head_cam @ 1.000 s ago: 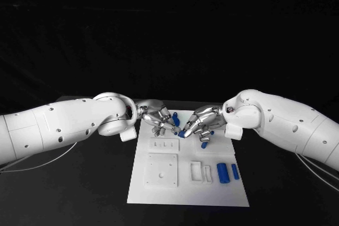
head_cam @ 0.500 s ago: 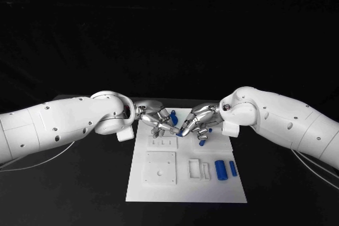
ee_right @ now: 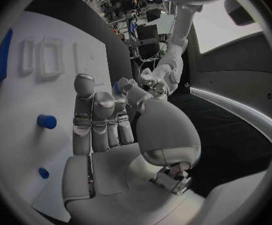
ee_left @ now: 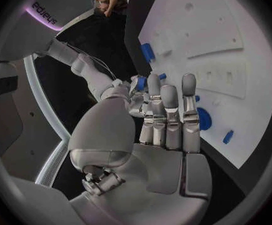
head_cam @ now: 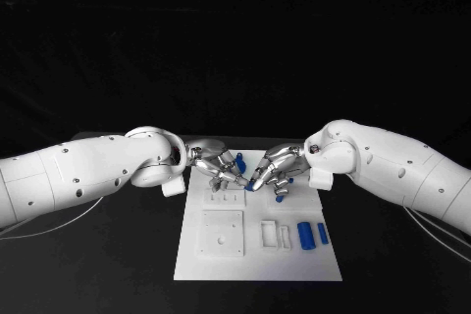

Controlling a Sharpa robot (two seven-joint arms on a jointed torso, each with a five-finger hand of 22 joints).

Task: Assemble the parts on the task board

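Note:
The white task board point(head_cam: 226, 266) lies in the middle of the table. Both hands meet over its far end. My left hand point(head_cam: 214, 168) holds nothing at its fingertips. Close beside it, my right hand point(head_cam: 278, 168) pinches a small blue part point(head_cam: 252, 185) between thumb and finger. In the left wrist view, the left hand point(ee_left: 167, 125) has its fingers side by side, with a blue bit point(ee_left: 140, 82) at their tips. In the right wrist view, the right hand point(ee_right: 101, 122) shows a blue bit point(ee_right: 117, 87) by its thumb.
Two blue cylinders point(head_cam: 305, 233) point(head_cam: 323, 233) lie at the board's right side beside white slotted blocks point(head_cam: 269, 233). A white square plate point(head_cam: 224, 236) sits left of them. A short blue peg point(head_cam: 280, 198) stands under my right hand. Black table surrounds the board.

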